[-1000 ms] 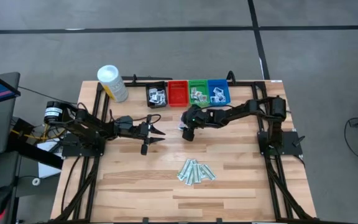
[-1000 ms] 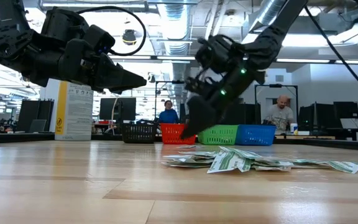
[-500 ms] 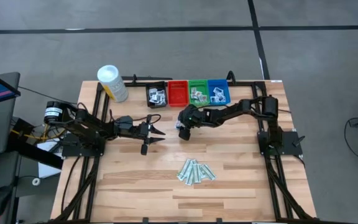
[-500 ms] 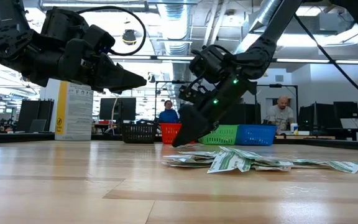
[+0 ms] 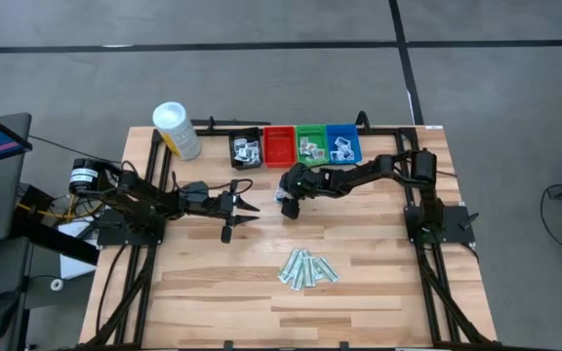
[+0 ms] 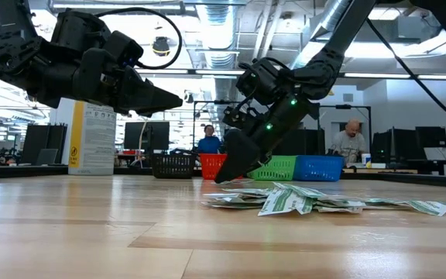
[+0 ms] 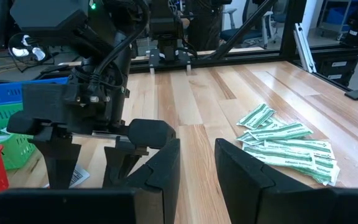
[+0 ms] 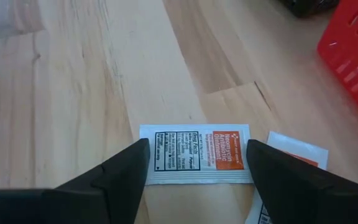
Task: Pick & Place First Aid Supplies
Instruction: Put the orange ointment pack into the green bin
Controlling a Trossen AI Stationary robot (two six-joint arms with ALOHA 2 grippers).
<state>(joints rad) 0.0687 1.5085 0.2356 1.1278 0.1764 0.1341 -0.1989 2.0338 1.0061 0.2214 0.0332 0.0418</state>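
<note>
The desk [image 5: 203, 283] is pale wood with light and darker planks. Four bins stand in a row: black [image 5: 245, 148], red [image 5: 278, 145], green [image 5: 311, 146] and blue [image 5: 343, 145]. The canister [image 5: 176, 130] is white with a yellow label. The strips [image 5: 307, 269] are pale green with white. One packet [image 8: 195, 154] is white with black print and an orange-red panel; a second packet [image 8: 294, 158] beside it is also white with orange-red. Both arms are black.
</note>
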